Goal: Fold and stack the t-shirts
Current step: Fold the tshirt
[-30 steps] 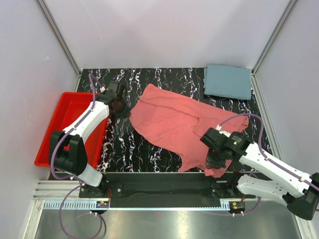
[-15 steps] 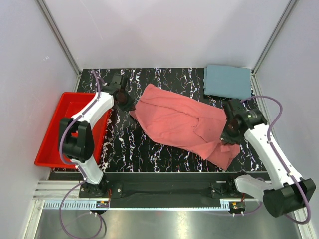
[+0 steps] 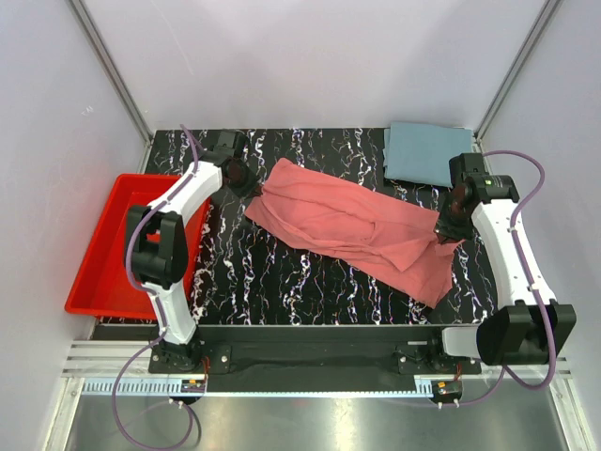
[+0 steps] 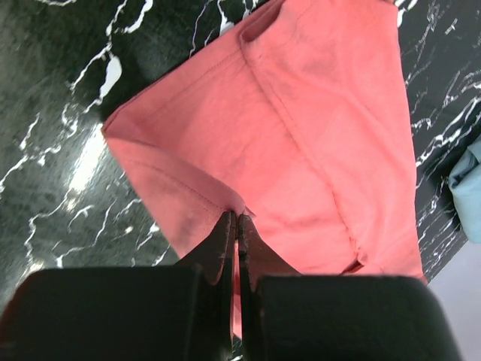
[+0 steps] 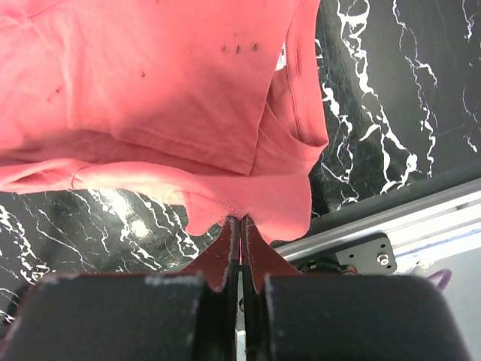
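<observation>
You are looking down on a black table top (image 3: 282,272) veined with white, like marble. A red plastic tray (image 3: 99,254) sits at its left edge, between the table top and the left wall. Plain white wall panels (image 3: 310,56) close in three sides, with a slanted metal post (image 3: 113,70) at each back corner. An aluminium rail (image 3: 310,381) runs along the near edge, with a grey metal surface (image 3: 329,423) in front of it.

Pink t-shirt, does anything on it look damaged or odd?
Yes: the pink t-shirt has a row of three small dark specks, plus a few scattered ones, in the right wrist view. Stains or tiny holes, I cannot tell. Otherwise it is only rumpled.
</observation>
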